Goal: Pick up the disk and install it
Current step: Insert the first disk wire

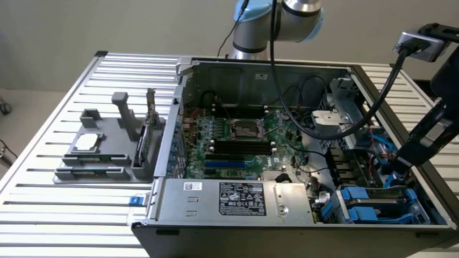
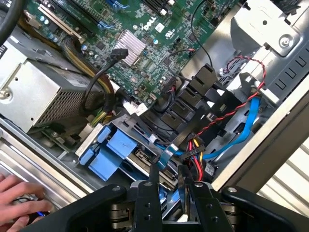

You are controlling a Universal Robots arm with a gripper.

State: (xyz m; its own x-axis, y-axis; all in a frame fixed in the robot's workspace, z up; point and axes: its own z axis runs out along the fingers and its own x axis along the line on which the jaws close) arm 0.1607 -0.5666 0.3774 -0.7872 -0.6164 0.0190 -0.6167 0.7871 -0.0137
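High overview; close-up over drive bay (image 1: 373,203)

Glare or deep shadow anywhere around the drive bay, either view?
Exterior view: even light, the case dimmer inside than the bright slatted table, darkest near the gripper. Wrist view: glare on the metal bracket; blue carriers evenly lit.

Robotics lab or hardware test bench, by the look: opened desktop computer case (image 1: 237,80) with bare motherboard (image 1: 215,134) sitting on a slatted aluminium table (image 1: 50,215), grey parts fixture (image 1: 92,119) alongside, industrial robot arm (image 1: 298,16) mounted behind, plain wall (image 1: 107,21).
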